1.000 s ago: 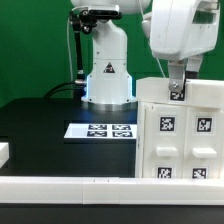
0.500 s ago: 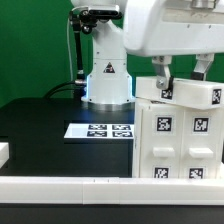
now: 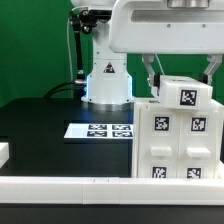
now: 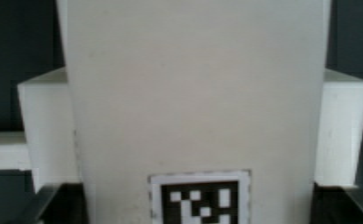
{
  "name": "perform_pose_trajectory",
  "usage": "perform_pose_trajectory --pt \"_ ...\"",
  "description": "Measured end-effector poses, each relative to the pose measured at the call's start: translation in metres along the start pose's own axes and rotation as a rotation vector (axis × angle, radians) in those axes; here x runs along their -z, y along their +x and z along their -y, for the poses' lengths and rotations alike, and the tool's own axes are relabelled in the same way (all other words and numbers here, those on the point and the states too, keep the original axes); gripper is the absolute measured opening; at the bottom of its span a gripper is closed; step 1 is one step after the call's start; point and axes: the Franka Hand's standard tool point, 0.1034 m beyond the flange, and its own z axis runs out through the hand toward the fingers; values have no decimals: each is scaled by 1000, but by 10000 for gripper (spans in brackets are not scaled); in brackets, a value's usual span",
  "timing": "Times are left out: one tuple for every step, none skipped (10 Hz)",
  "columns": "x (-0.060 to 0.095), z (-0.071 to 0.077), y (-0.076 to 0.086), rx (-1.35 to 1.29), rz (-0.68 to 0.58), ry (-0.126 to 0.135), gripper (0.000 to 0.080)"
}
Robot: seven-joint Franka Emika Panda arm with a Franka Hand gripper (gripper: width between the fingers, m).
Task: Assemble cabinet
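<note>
Cabinet (image 3: 178,140), a large white plastic tagged box shell, stood on the black counter (image 3: 40,130) directly beneath the gripper (image 3: 182,72), whose fingers straddled a small white tagged block (image 3: 186,93); actual clamping could not be told. Lowering squarely would likely seat it.

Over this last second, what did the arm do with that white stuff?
The gripper turned roughly in place, and a small tagged white block now sits between its jaws above the cabinet. Whether it is gripped is unclear. The marker board stayed put.
</note>
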Motion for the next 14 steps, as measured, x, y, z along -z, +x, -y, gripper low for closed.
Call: perform_pose_trajectory --pt "0 0 0 -59 0 2 553" --pt "0 0 0 -91 0 3 553" --pt "1 1 1 -214 -2 9 553" --pt "1 -1 1 -376 -5 22 553" --pt "-1 -2 0 -585 -8 60 553" --pt "0 -3 0 -716 -11 86 553" --pt "0 -3 0 -752 -11 92 553" --pt "0 -3 0 -811 -8 94 553" --pt "0 -2 0 -873 -3 98 553" --pt "0 -1 0 -935 1 99 553" --pt "0 -1 0 -1048 12 106 553" --pt "0 -2 0 -1202 28 116 553" --pt "-1 -3 0 -1329 42 134 553" --pt "0 -2 1 -1467 59 151 553"
